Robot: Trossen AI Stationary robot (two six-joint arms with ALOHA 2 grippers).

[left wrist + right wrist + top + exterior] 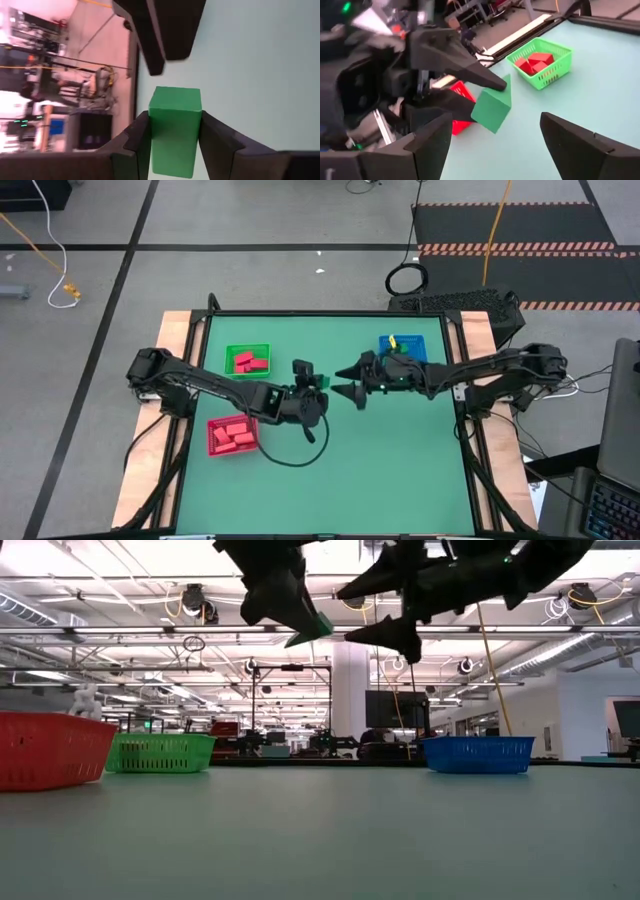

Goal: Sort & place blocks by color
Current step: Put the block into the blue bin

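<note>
A green block (492,110) hangs in the air over the table's middle, with my left gripper (175,131) shut on it. The block also shows high up in the low view (310,630). My right gripper (495,145) faces it from the table's right side. It is open, with its fingers short of the block and touching nothing. Red blocks (250,363) lie in the green basket (232,350). More red blocks (233,434) lie in the red basket (214,446). My left gripper pinches the green block by two opposite sides (156,135) between its two fingers. The block's free end (176,97) sticks out past the fingertips toward my right gripper. The fingers slant downward from the table's left. The block is lifted well clear of the table.
A blue basket (412,340) stands at the far right, behind my right arm, with small green and yellow pieces in it. The green basket is at the far left, and the red basket is nearer on the left. Open green table (380,470) lies toward the near edge.
</note>
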